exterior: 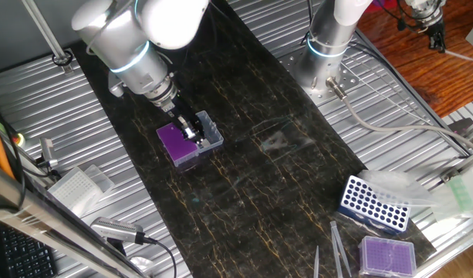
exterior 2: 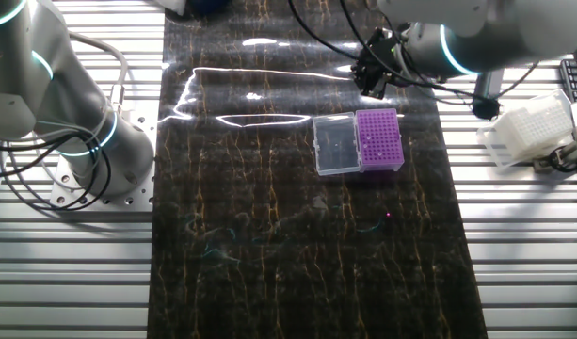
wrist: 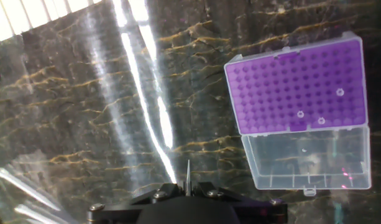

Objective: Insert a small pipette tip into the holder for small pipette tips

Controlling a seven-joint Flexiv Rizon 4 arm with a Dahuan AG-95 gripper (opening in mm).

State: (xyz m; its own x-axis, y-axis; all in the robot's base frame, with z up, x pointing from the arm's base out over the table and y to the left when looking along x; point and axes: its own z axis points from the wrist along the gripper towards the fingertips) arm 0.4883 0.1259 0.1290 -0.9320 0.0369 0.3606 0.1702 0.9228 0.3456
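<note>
The deep-purple holder [wrist: 299,84] sits on the dark mat with its clear lid [wrist: 311,158] open flat beside it; three tips stand in its holes. It also shows in one fixed view [exterior: 178,143] and the other fixed view [exterior 2: 378,138]. My gripper [wrist: 188,185] is shut on a small pipette tip [wrist: 188,173], a thin clear cone that sticks out between the fingers. In the hand view the tip points at the bare mat left of the holder. In the fixed views my gripper [exterior: 191,130] [exterior 2: 371,75] hovers at the holder's edge.
A blue-and-white rack [exterior: 375,202] and a paler lilac rack [exterior: 386,255] stand at the front right, with tweezers [exterior: 336,247] beside them. A white rack [exterior 2: 537,127] stands off the mat. A second arm's base [exterior 2: 81,141] stands on the slatted table. A glare of light lies mid-mat.
</note>
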